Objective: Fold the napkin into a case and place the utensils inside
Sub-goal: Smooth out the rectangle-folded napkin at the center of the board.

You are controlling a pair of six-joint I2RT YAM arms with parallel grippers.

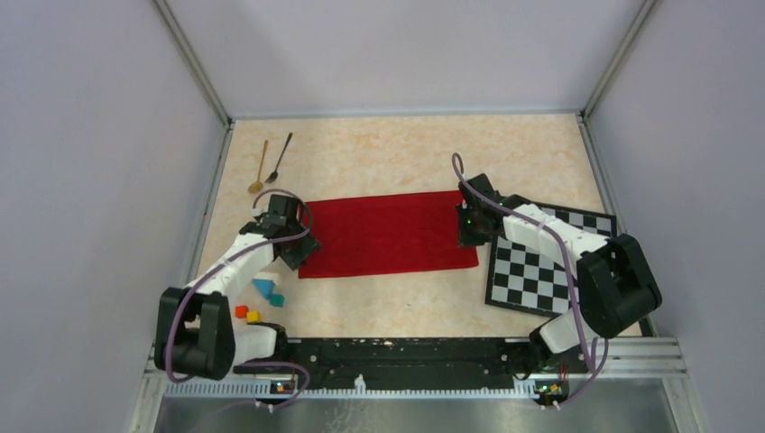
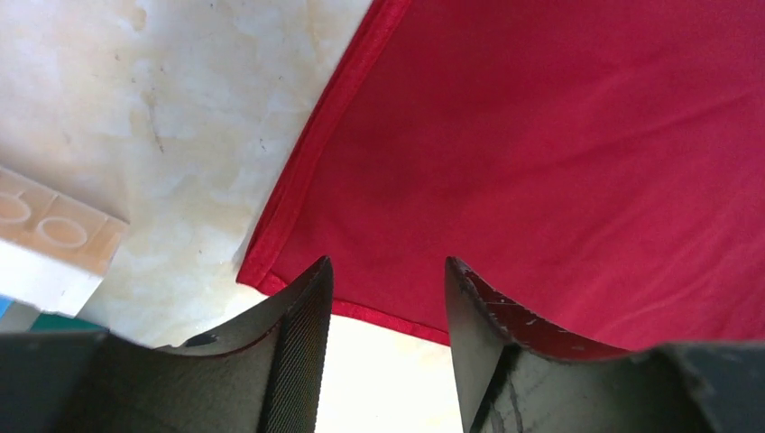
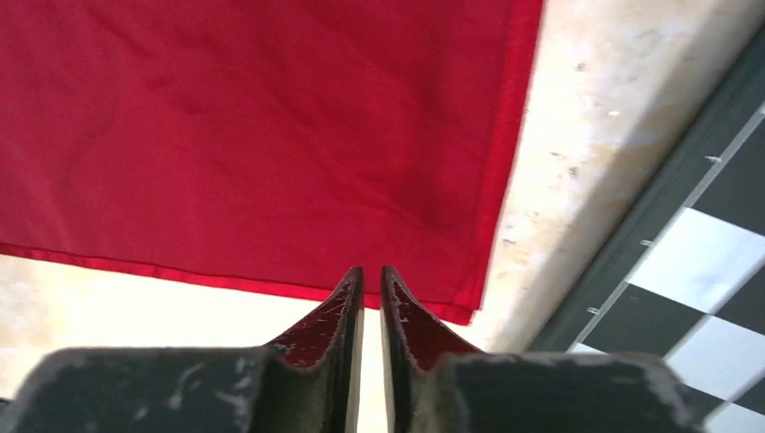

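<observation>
Overhead view: the napkin [image 1: 388,233] lies flat mid-bench as a wide red rectangle, long side running left to right. My left hand [image 1: 293,251] sits at its near left corner. My right hand [image 1: 471,236] sits at its right edge, close to the near corner.

Only this view shows the utensils. The gold spoon [image 1: 260,170] and black fork [image 1: 281,159] lie side by side on the bare bench [image 1: 406,153], far left, well apart from the cloth. It also shows the chequered mat [image 1: 550,262], just right of the napkin and partly under my right arm. A few small coloured blocks [image 1: 263,289] lie beside my left arm.

Left wrist view: left hand [image 2: 388,271] is released, fingers clearly apart with nothing between them. The cloth's hemmed near left corner lies just ahead of the left finger, and the near hem crosses the gap. A pale studded block [image 2: 54,244] sits at far left.

Right wrist view: right hand [image 3: 372,271] is parted by only a slit, with nothing caught in it. The tips are over the near hem, close to the near right corner. Here a strip of bare bench shows plainly between the cloth and the mat's dark border.
</observation>
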